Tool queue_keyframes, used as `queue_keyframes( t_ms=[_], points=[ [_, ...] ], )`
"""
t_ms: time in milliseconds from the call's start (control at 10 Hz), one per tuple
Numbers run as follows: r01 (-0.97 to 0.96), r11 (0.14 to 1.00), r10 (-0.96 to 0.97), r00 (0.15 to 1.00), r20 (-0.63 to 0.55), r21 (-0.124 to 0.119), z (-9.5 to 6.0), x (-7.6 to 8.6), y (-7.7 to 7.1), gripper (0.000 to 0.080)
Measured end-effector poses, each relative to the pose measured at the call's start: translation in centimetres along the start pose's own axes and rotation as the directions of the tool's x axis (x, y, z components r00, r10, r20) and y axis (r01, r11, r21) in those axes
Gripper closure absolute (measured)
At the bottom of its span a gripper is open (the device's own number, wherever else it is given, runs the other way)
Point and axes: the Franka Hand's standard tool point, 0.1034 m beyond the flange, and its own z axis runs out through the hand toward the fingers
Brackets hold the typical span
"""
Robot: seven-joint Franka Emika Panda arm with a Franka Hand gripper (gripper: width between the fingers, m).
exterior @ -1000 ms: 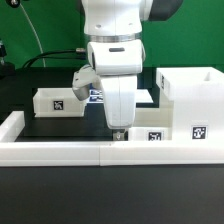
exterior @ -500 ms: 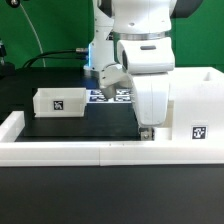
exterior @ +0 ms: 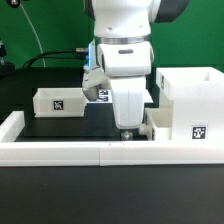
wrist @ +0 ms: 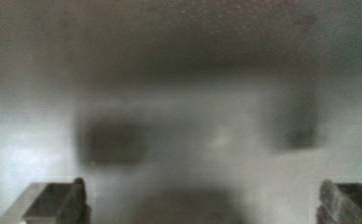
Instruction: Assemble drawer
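The drawer's tall white shell stands at the exterior view's right, with a tag on its front. One small white tray with a tag sits at the left on the black table. A second white tray lies against the shell's left side, partly hidden by the arm. My gripper hangs low just left of that tray, near the front wall. The wrist view is blurred. It shows my gripper with its fingers far apart and nothing sharp between them.
A low white wall borders the table's front and left. The marker board lies behind the arm. Cables run at the back left.
My gripper swung right to the shell's left side half a second ago and has come back left. The second tray now sits closer against the shell, and its tag no longer shows.
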Motion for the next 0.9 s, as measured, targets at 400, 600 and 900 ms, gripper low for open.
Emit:
queue_keyframes(
  t_ms=[400,600,900],
  points=[
    [-0.031,1.0,0.031,0.999,-0.005,0.004,0.5,0.9,-2.0,0.0151],
    [-0.032,0.999,0.032,0.999,-0.01,0.004,0.5,2.0,-1.9,0.0151],
    [-0.063,0.998,0.063,0.998,-0.012,0.002,0.0,3.4,-1.3,0.0151]
  ],
)
